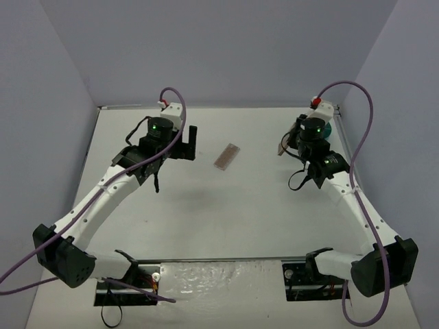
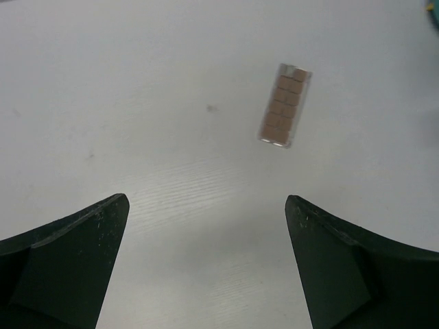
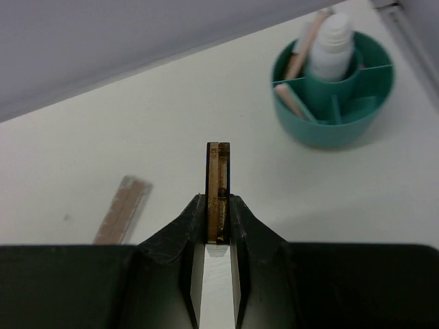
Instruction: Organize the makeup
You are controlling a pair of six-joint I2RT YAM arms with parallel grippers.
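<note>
Overhead camera looks down from behind — both low, close wrist cameras share the lying palette (image 2: 285, 106).

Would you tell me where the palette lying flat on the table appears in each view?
Top external: palette near the centre.
Left wrist: upper right of centre.
Right wrist: lower left.
Shared landmark: teal tub, to the palette's right in the top and right wrist views.

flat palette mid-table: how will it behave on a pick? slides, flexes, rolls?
The palette lies flat and thin on the smooth table, so it will probably slide if nudged, and it offers little edge to grab. It is flat-sided, so rolling seems unlikely. It is likely stiff: the second palette stands straight, edge-on, in the right gripper.
</note>
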